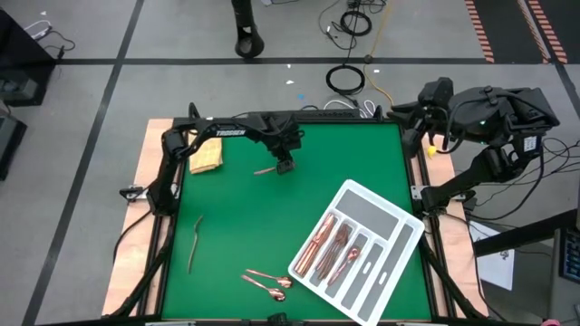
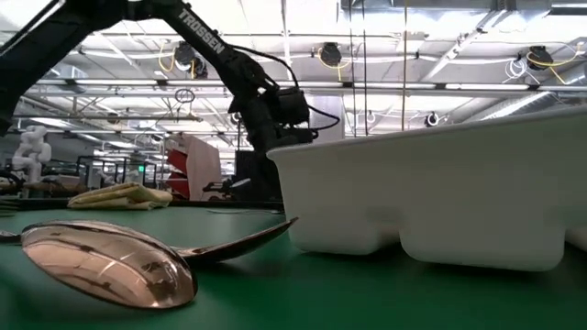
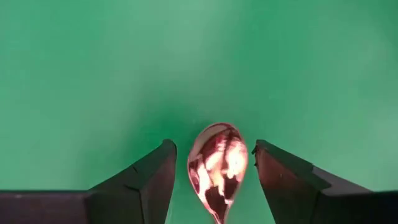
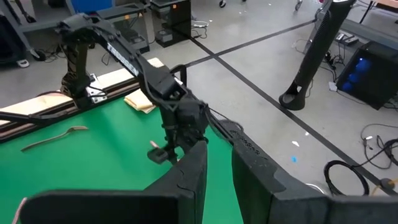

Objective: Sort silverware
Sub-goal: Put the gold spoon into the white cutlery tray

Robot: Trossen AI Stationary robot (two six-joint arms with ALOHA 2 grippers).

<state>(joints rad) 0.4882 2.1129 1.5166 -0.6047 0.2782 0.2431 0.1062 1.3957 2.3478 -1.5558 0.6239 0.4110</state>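
1. A robotics lab or industrial hall: the green surface [image 1: 236, 226] stands on a grey concrete floor [image 1: 91, 54] marked with dark tape lines.
2. Loose cables [image 1: 345, 79] lie coiled on the floor.
3. The low view shows high ceiling trusses [image 2: 385, 55] with hanging lights.
4. A white humanoid robot [image 2: 33, 147] stands far off.

The spoon [image 3: 217, 168] between the left pincer's [image 3: 214, 177] fingers has its handle running out of the left wrist view.

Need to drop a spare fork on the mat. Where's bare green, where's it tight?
Free: the mat's middle, bordered by the long fork, the left gripper over its spoon, and the white tray. Also the far right corner behind the tray. Crowded: the near edge, where two spoons lie beside the tray.
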